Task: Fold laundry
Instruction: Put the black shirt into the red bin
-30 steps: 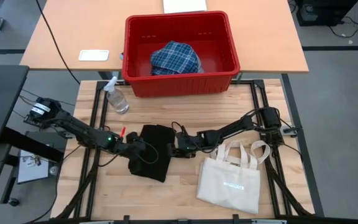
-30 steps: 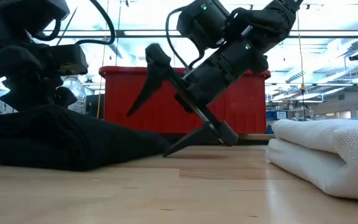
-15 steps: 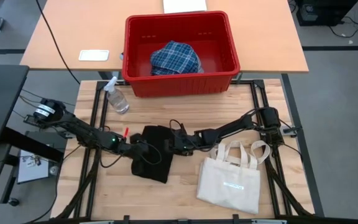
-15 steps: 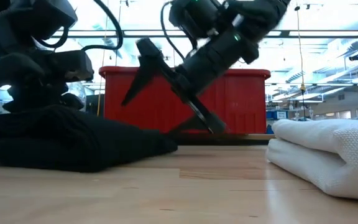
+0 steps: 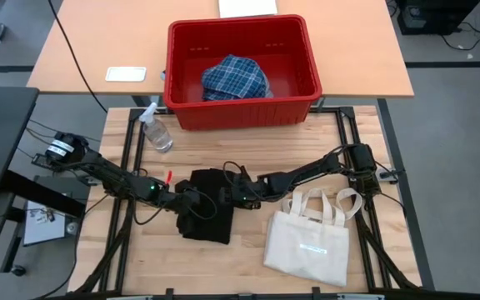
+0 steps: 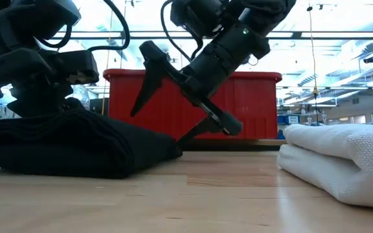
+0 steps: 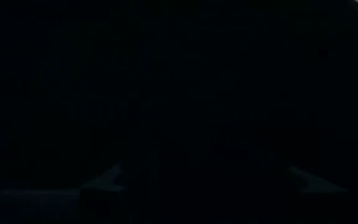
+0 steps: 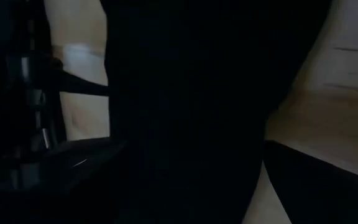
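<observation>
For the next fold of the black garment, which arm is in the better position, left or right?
Probably the right. The right gripper stands open at the black garment's right edge, one finger low beside the cloth, ready to close. The left gripper rests on the garment, seemingly pinning it.

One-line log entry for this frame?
black garment: folded mid-table | left gripper: on it | right gripper: open at its edge

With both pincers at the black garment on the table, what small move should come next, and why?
Probably lower the right pincer onto the right edge of the black garment and close on it. Its fingers stand wide open beside that edge, one above and one near the table. The left pincer sits over the garment's left part, so a second grip would likely allow the next fold.
</observation>
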{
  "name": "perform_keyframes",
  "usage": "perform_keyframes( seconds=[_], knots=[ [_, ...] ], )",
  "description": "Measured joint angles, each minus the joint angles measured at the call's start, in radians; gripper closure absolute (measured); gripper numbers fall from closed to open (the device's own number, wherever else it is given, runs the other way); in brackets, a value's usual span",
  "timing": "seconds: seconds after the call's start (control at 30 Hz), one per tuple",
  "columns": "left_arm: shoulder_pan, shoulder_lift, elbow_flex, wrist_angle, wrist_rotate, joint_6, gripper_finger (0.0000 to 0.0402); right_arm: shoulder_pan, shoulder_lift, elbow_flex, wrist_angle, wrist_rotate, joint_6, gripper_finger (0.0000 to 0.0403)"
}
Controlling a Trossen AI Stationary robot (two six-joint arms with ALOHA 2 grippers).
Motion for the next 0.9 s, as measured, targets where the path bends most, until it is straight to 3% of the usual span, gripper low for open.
perform_keyframes(
  seconds=[0.1, 0.3, 0.6, 0.73, 0.9],
  knots=[
    [0.000, 0.000, 0.000, 0.005, -0.008, 0.000, 0.0196, 0.003, 0.043, 0.000, 0.035, 0.020, 0.005, 0.0039],
    [0.000, 0.002, 0.001, 0.016, -0.009, -0.001, 0.0196, -0.017, 0.166, 0.002, 0.368, -0.102, 0.012, 0.0045],
    [-0.001, 0.002, 0.000, 0.028, -0.003, -0.002, 0.0196, -0.032, 0.179, 0.019, 0.375, -0.094, 0.003, 0.0067],
    [-0.001, 0.002, 0.000, 0.026, -0.002, -0.005, 0.0196, -0.032, 0.181, 0.045, 0.317, -0.097, -0.039, 0.0131],
    [-0.001, -0.033, 0.011, 0.001, 0.010, -0.018, 0.0196, -0.042, 0.157, 0.060, 0.218, -0.110, -0.117, 0.0285]
  ],
)
